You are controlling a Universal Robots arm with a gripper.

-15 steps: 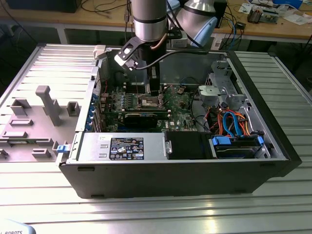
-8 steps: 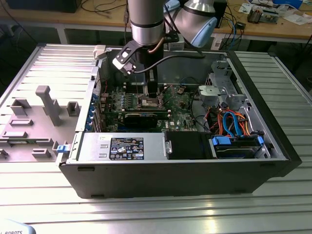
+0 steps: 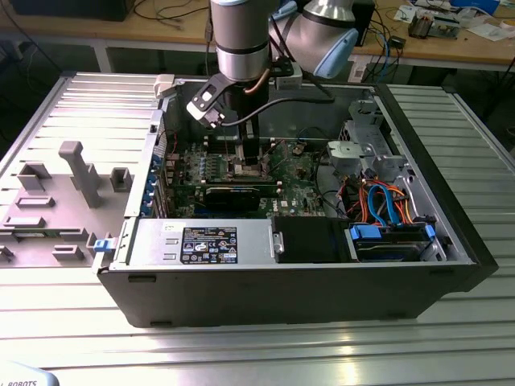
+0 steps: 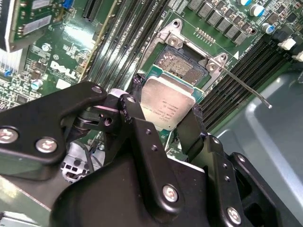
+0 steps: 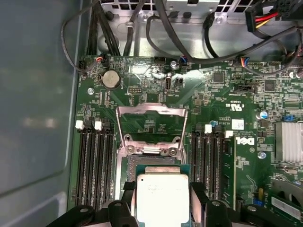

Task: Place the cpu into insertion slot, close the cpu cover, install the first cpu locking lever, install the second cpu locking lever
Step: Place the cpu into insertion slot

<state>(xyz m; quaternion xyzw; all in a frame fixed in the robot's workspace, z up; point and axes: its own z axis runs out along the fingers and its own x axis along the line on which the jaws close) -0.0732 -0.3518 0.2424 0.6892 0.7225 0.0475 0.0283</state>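
One pincer (image 4: 164,113) clamps cpu (image 5: 162,196) over insertion slot (image 4: 182,66); cpu cover (image 5: 151,110) open.

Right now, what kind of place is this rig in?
Probably a robotics lab or workshop. An open computer case sits on a ribbed metal table, wooden workbenches with cables and electronics stand behind it, and the gripper holds the cpu over the motherboard.

Tiny unreadable print atop the cpu (image 4: 166,105)
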